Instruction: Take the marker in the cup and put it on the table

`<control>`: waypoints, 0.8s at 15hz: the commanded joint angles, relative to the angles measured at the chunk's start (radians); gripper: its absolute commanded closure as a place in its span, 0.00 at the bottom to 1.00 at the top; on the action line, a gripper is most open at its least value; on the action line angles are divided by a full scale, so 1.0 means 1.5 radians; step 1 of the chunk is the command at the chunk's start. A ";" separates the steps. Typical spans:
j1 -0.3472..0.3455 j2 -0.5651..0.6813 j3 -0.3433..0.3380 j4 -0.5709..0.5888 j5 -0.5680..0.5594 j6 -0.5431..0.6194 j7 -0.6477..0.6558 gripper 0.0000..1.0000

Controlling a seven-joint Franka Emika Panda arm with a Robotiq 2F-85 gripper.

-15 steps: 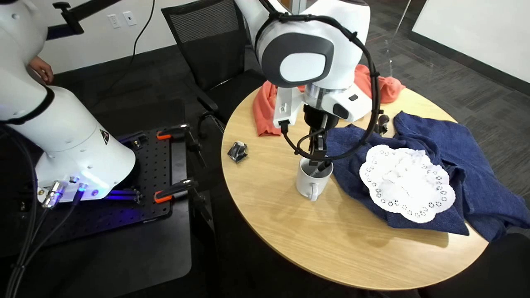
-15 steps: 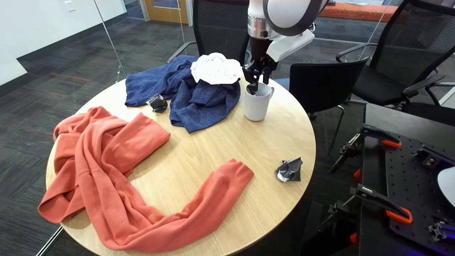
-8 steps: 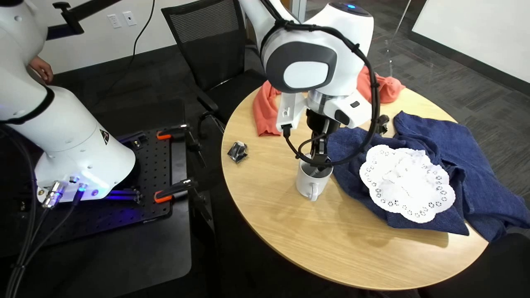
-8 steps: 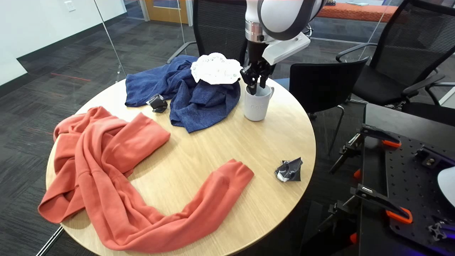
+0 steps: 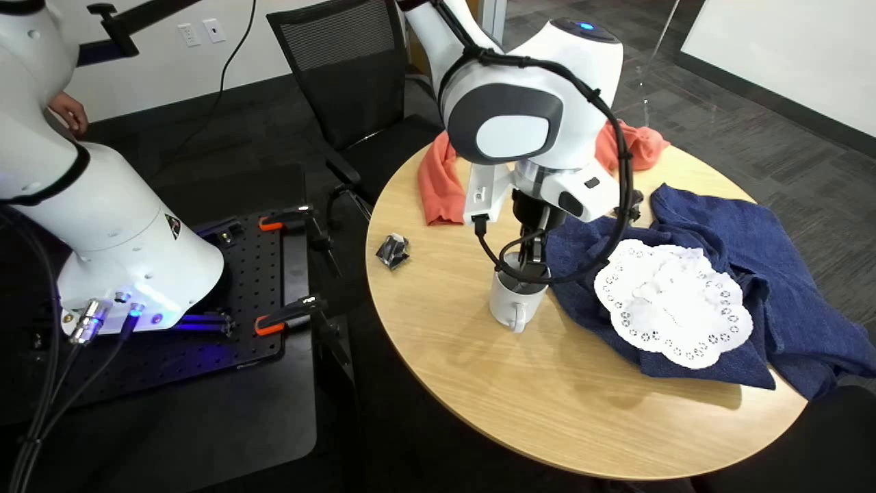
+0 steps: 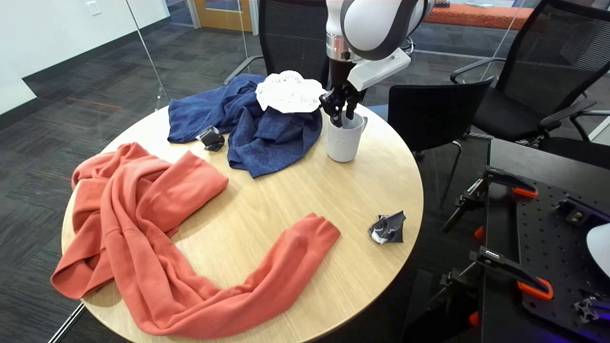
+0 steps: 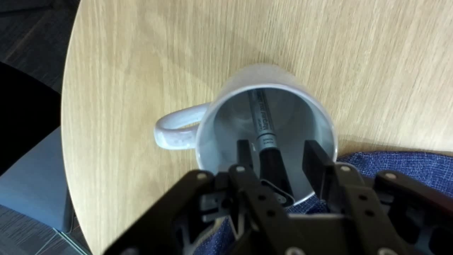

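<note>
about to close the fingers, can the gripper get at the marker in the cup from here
Probably yes: in the wrist view the gripper stands open at the cup, the marker showing between its fingers and nothing seen blocking them.

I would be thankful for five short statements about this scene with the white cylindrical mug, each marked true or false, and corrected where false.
1. The thin grey-and-black marker leans inside the white cylindrical mug. True.
2. The mug lies on its side. False: the mug stands upright on the round tan wooden table.
3. The black two-fingered gripper is open; in the wrist view the marker shows between its fingers. True.
4. The scalloped white lace doily lies over the dark blue denim cloth. True.
5. The coral-red cloth garment hangs over a chair. False: the garment lies on the table.
</note>
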 commanded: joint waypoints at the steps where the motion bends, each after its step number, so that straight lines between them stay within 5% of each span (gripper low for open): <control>1: -0.001 0.022 -0.004 0.021 0.023 0.017 -0.021 0.56; 9: -0.011 0.050 0.002 0.043 0.043 0.029 -0.041 0.53; 12: -0.014 0.058 0.001 0.050 0.044 0.034 -0.042 0.59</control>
